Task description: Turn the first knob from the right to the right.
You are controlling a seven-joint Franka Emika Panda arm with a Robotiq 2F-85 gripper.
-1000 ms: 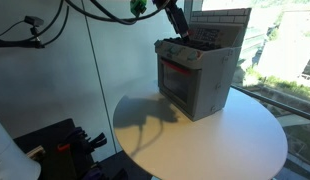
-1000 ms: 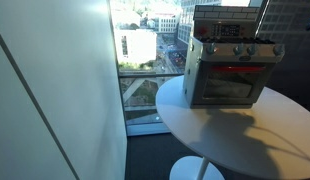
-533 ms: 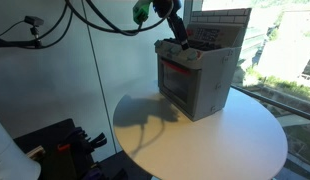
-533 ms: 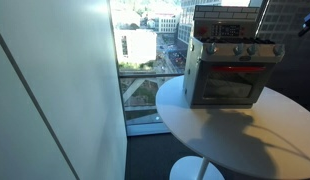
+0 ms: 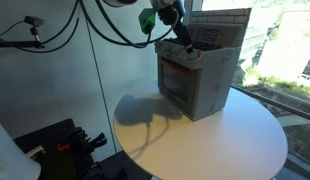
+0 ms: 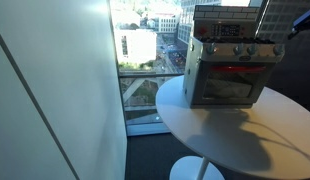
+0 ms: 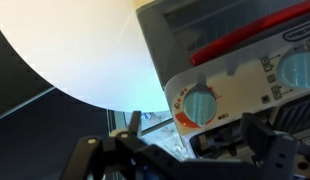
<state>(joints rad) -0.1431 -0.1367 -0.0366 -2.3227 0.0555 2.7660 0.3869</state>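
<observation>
A grey toy oven (image 5: 200, 75) with a red door handle stands on the round white table (image 5: 215, 135); it also shows in an exterior view (image 6: 230, 70). A row of knobs (image 6: 243, 51) runs across its front panel. In the wrist view a round blue knob (image 7: 200, 105) with red markings is close ahead, and a second knob (image 7: 298, 68) sits at the right edge. My gripper (image 5: 182, 40) hovers at the oven's upper corner by the end of the knob row. Its dark fingers (image 7: 180, 150) are apart, empty, just short of the blue knob.
The table stands by a floor-to-ceiling window (image 6: 145, 50) with a white wall (image 5: 55, 70) beside it. Cables (image 5: 105, 30) hang from the arm above the oven. Dark equipment (image 5: 55, 145) sits on the floor near the table.
The arm has lowered and shifted toward the oven's knob panel, and its tip is now at the oven's end. The oven has not moved.
</observation>
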